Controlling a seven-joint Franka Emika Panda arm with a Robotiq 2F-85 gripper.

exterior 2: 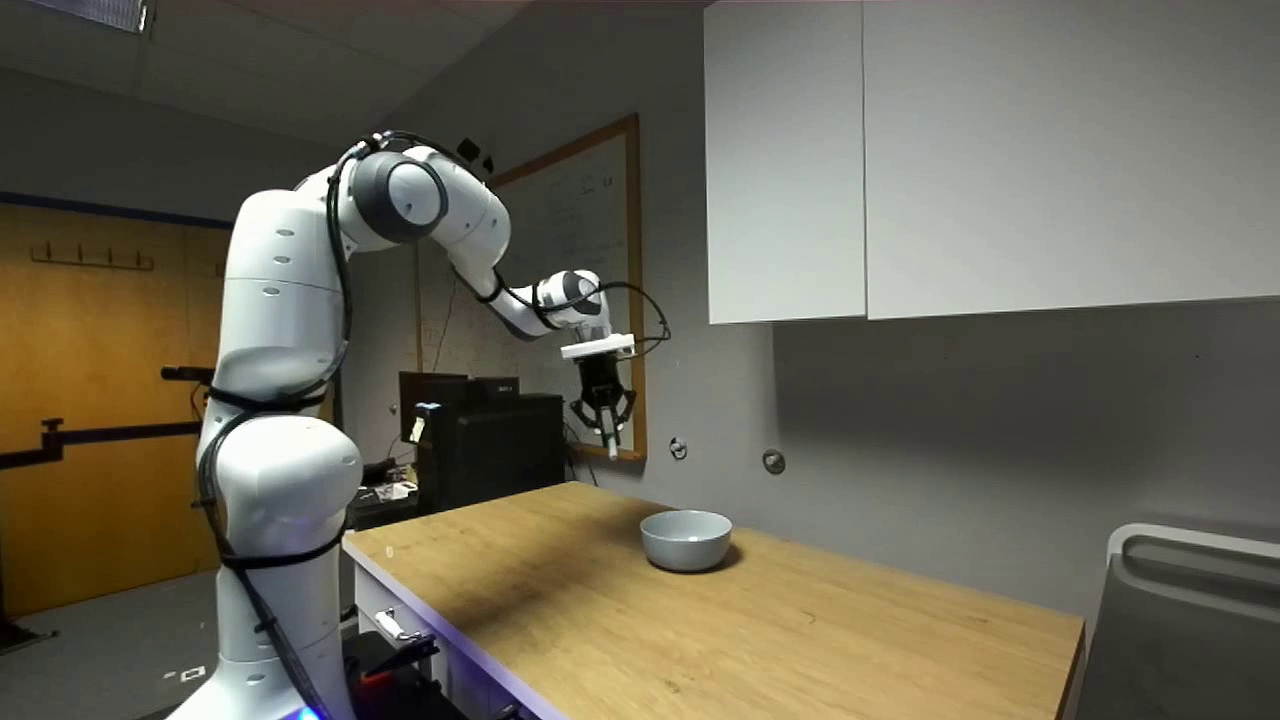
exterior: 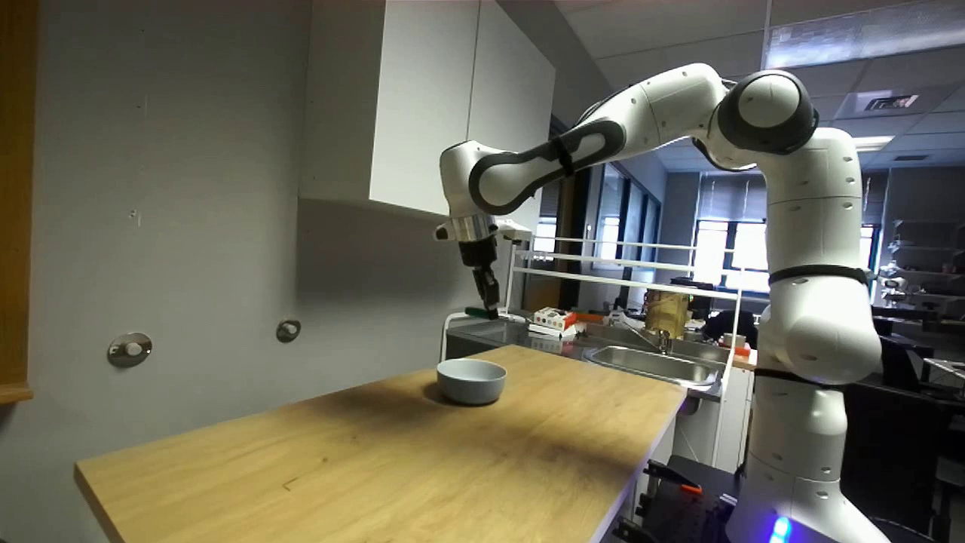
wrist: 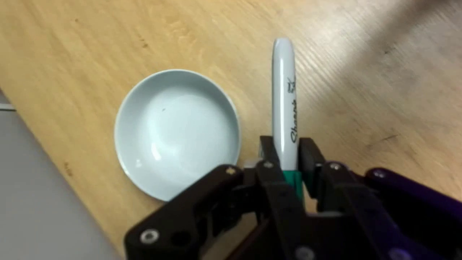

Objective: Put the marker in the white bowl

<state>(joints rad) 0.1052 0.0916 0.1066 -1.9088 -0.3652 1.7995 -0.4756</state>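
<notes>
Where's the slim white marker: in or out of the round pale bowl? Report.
Out: the black gripper holds the marker in midair, clear of the bowl.

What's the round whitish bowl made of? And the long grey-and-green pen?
The round, pale, ceramic-looking bowl may be glazed ceramic, or plastic: glossy glints show inside. The slim grey-and-green marker seems hard, shiny plastic: a bright streak runs along it.
</notes>
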